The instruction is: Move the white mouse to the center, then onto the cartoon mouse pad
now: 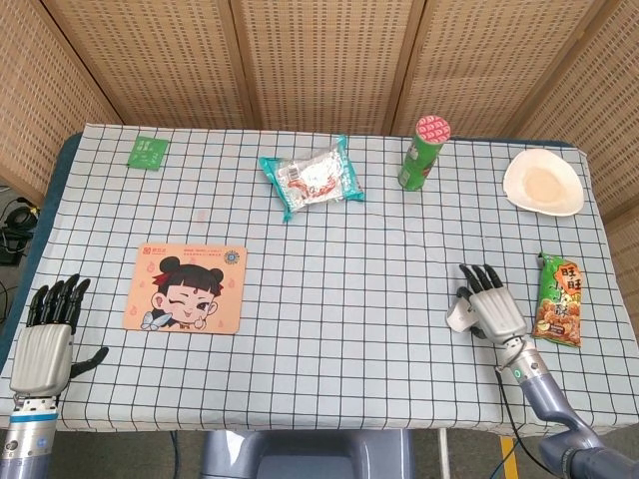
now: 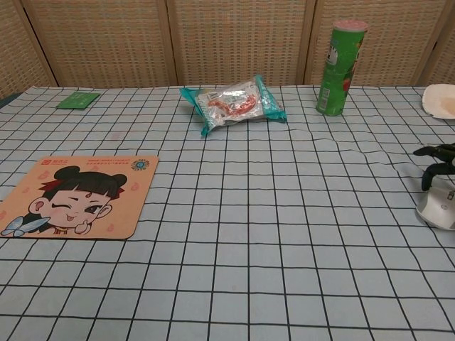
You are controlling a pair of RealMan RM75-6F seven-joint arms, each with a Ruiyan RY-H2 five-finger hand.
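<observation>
The white mouse [image 1: 459, 319] lies on the checked cloth near the front right, far from the cartoon mouse pad [image 1: 186, 287]. My right hand [image 1: 494, 304] lies over the mouse's right side, fingers stretched forward, and the mouse shows at its thumb side. In the chest view the mouse [image 2: 435, 208] sits at the right edge with dark fingertips [image 2: 429, 176] bending down over its far end. Whether the hand grips it is unclear. My left hand [image 1: 48, 334] is open at the front left edge, left of the pad [image 2: 75, 195], holding nothing.
A snack bag [image 1: 559, 299] lies just right of my right hand. At the back are a white bowl [image 1: 543, 183], a green can [image 1: 423, 152], a teal packet [image 1: 315, 178] and a green sachet [image 1: 148, 151]. Bare checked cloth [image 1: 349, 289] lies between pad and mouse.
</observation>
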